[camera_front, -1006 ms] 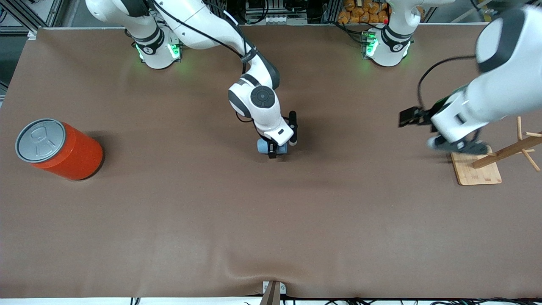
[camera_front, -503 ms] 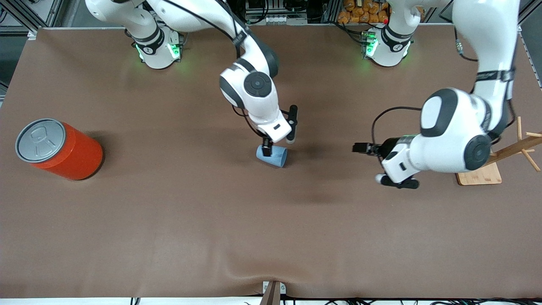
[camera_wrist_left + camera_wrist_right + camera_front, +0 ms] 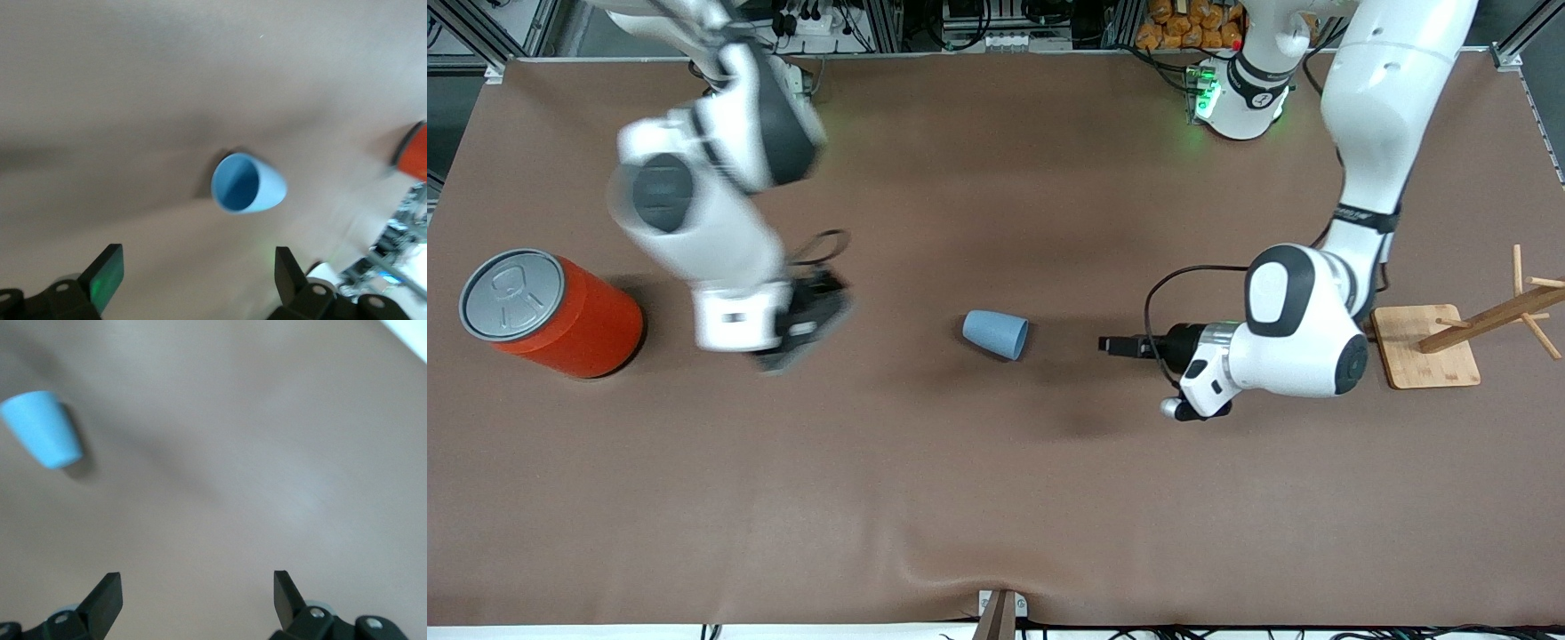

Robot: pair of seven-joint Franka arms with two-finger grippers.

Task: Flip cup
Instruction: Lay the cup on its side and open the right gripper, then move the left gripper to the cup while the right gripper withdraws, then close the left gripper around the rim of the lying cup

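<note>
Since the cup [image 3: 996,334] lies on its side on the desk [image 3: 996,498], mouth toward the left claw [image 3: 1199,409], that claw, spread wide and empty, should straddle its wall squarely. The right claw [image 3: 796,342], equally wide and empty, hangs near the orange can [image 3: 551,313].

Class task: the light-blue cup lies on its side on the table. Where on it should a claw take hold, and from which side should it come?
Grip the cup across its tapered wall, near the wide rim. Its open mouth faces the left arm's end, where the open left claw is, so coming from there probably suits best. The open right claw is near the orange can.
</note>
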